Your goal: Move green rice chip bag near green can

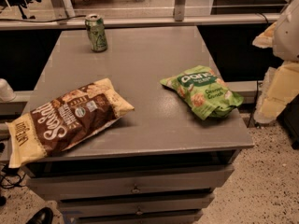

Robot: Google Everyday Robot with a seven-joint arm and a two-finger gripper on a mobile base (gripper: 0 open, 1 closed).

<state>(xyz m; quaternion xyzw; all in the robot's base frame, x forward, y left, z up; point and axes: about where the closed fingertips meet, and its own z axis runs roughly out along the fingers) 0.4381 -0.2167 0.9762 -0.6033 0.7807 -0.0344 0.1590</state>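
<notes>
Spot green rice chip bag (204, 91) flat on table's (154, 129) right half, nr its right edge; green can (96, 32) upright at table's far-left corner. Expect light, soft, crinkly, slippery film w/ fragile chips inside. Prob pinch a crimped end seam, gently. Take gripper (279, 90) for pale shape off table's right side, clear of bag; open/shut: can't tell.

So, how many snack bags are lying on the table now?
2. The green rice chip bag lies on the right side of the table; the brown-and-cream bag lies front left, overhanging the edge. None seems hidden. The gripper is in view.
</notes>
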